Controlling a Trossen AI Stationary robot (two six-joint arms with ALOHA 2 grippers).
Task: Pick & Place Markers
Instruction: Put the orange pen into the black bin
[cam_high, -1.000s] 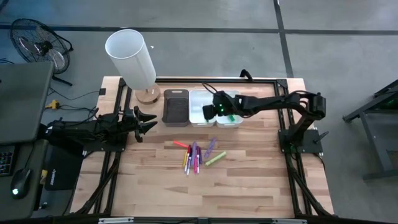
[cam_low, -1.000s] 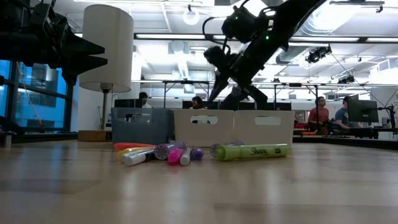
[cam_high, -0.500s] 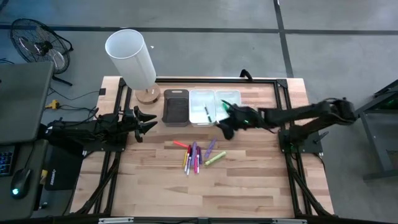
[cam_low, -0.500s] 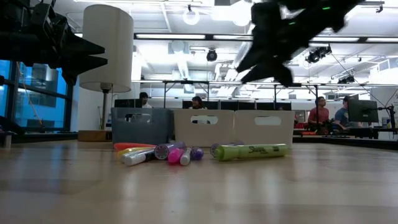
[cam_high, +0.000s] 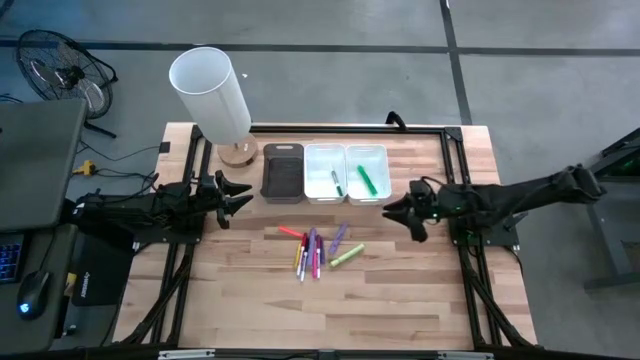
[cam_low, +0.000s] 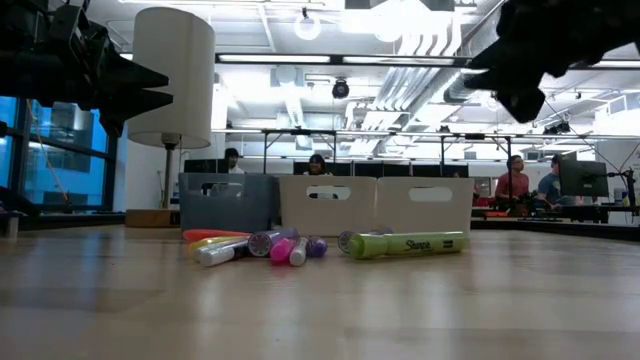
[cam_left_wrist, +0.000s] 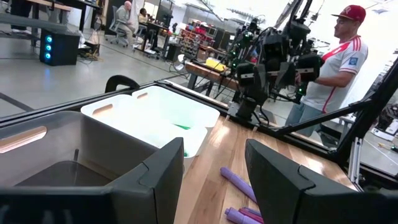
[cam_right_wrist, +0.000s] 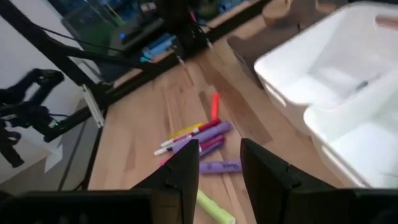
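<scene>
Several markers (cam_high: 318, 248) in red, yellow, pink, purple and bright green lie flat in a loose pile at the table's middle, also seen in the low view (cam_low: 300, 245) and the right wrist view (cam_right_wrist: 199, 140). One green marker (cam_high: 367, 180) lies in the right white bin (cam_high: 379, 155), and a small one (cam_high: 334, 180) lies in the middle white bin (cam_high: 318, 155). My right gripper (cam_high: 398, 212) hovers open, right of the pile and nearer than the bins, with nothing between its fingers (cam_right_wrist: 183, 174). My left gripper (cam_high: 232, 197) waits open at the table's left edge, pointing level toward the bins.
A dark bin (cam_high: 282, 170) stands left of the two white bins. A white lamp (cam_high: 212, 92) on a wooden base stands at the far left corner. A black frame rail runs behind the bins. Bare wood lies toward the near edge. People show in the room beyond.
My right gripper has drawn back from above the middle white bin toward the table's right edge and a little toward the near side, rolling as it went. The green marker stays in the right white bin. The pile has not moved.
</scene>
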